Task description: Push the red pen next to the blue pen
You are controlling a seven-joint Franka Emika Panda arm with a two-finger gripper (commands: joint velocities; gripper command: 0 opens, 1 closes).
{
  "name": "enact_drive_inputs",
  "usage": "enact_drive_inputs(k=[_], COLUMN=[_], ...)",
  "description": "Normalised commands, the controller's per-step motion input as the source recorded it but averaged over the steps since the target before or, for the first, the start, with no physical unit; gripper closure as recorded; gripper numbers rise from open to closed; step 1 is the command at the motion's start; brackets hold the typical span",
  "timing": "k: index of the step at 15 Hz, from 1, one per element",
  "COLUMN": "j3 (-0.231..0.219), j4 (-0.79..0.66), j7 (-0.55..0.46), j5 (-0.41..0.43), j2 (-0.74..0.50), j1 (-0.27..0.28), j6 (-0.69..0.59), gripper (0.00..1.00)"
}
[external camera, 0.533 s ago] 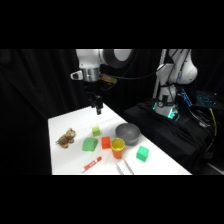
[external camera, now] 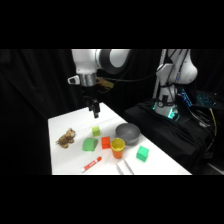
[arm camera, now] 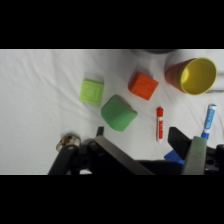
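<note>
Going left to right under my wrist: a small brown toy (arm camera: 68, 141), a light green block (arm camera: 92, 91), a darker green block (arm camera: 118, 113), an orange-red cube (arm camera: 143, 85), then the red pen (arm camera: 160, 123), an orange cup (arm camera: 192, 76) and the blue pen (arm camera: 208, 121) at the far right. Both pens lie with their long axes roughly parallel, apart, with bare white table (arm camera: 40, 90) between them. My gripper (external camera: 94, 111) hangs high over the table's back part, well away from the red pen, which lies near the front edge. I hold nothing; how wide my fingers stand I cannot tell. I judge the push should go sideways, across the pen's length, toward the blue one.
</note>
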Motion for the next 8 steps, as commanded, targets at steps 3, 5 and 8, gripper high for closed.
enact_drive_inputs(k=[3, 5, 8], j3=[0.015, 0.039, 0.068], j4=[0.54, 0.53, 0.50], j7=[-0.08, -0.10, -0.09], j5=[-0.083, -0.067, -0.064], j2=[0.48, 0.44, 0.39], j1=[-0.059, -0.058, -0.048], j6=[0.09, 0.07, 0.05], gripper=[0.00, 0.00, 0.00])
